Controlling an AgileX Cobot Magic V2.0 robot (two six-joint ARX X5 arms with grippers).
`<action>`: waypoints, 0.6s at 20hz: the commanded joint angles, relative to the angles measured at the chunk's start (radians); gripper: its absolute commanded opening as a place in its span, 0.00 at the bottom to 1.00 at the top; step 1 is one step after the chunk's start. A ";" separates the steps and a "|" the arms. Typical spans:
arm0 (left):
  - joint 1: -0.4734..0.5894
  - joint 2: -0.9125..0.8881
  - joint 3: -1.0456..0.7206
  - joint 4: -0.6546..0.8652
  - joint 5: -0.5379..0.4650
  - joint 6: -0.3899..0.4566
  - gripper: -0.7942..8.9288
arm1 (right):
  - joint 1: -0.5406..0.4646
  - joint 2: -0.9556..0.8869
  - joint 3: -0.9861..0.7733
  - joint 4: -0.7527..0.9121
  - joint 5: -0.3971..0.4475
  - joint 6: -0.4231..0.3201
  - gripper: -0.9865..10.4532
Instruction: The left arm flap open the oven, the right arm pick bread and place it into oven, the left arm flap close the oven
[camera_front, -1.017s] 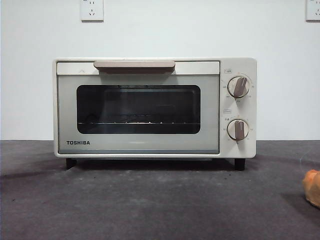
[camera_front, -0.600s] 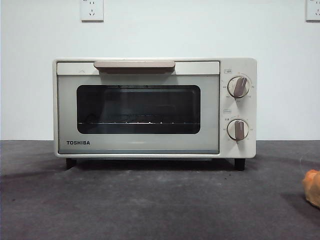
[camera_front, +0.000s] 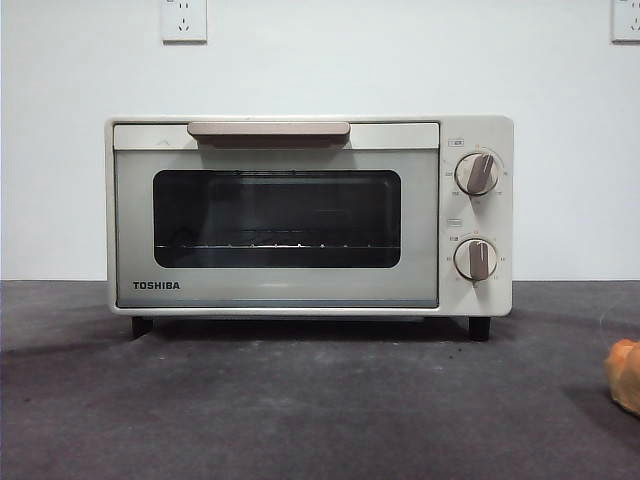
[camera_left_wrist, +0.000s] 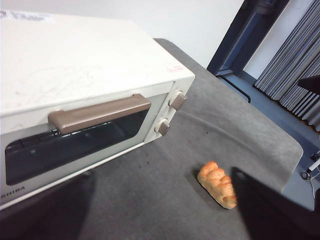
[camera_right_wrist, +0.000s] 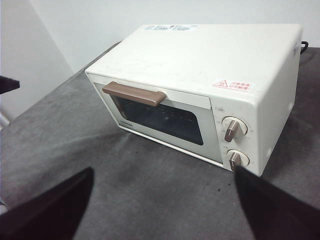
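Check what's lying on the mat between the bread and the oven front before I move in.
Nothing: in the left wrist view only bare grey mat separates the bread from the closed toaster oven. The front view shows the same.

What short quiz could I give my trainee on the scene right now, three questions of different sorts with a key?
1. True or false: the door of the oven is shut.
2. Multiple choice: where does the bread lie? A) on the wire rack inside the oven; B) on the grey table, in front of the oven, off toward its knob side; C) on top of the oven.
3. Fill in: the left gripper has its jaws ____ and holds nothing.

Key: 1 true. 2 B. 3 open. The handle sits untouched, and the right gripper, jaws open too, is also clear of the oven.
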 joint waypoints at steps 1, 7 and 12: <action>-0.003 0.005 0.023 0.020 -0.003 0.011 0.62 | 0.003 0.005 0.016 0.009 0.000 0.002 0.52; -0.003 0.005 0.023 0.019 -0.003 0.009 0.62 | 0.003 0.006 0.016 0.005 0.002 0.018 0.52; -0.003 0.005 0.023 0.019 -0.003 0.009 0.62 | 0.003 0.045 0.016 -0.060 0.077 0.055 0.52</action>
